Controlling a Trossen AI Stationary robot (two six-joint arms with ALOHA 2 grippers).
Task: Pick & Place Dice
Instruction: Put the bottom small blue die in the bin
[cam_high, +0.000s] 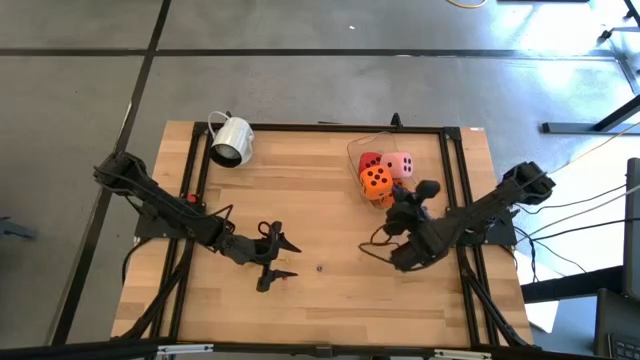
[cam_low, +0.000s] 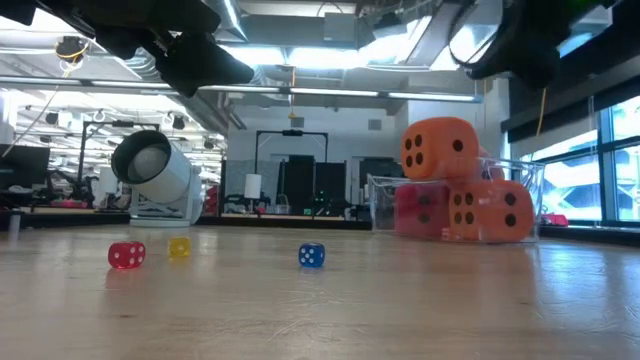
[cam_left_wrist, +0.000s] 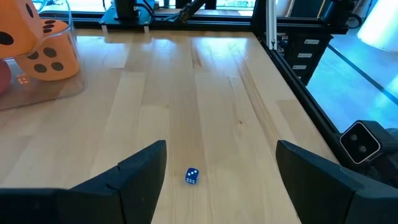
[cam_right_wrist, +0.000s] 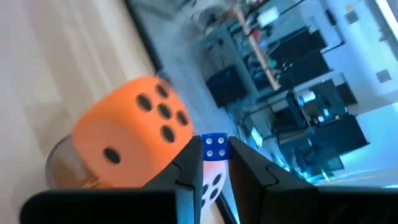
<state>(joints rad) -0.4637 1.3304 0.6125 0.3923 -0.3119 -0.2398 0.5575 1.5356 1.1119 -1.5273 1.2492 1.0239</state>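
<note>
Four large dice (cam_high: 381, 174) sit stacked in a clear tray (cam_high: 357, 147) beside the right end effector (cam_right_wrist: 215, 163), clamped on one small blue die (cam_right_wrist: 215, 147). Left end effector (cam_high: 283, 258) apart, a second blue die (cam_left_wrist: 191, 176) between its fingers' line.

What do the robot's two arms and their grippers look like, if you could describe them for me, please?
Both arms are dark, nearly black, built of jointed segments with black cables trailing from their bases. The left gripper ends in two broad, flat, wedge-shaped matte black fingers. The right gripper has the same matte black fingers, angular and narrowing toward the tips. No markings are visible on either.
</note>
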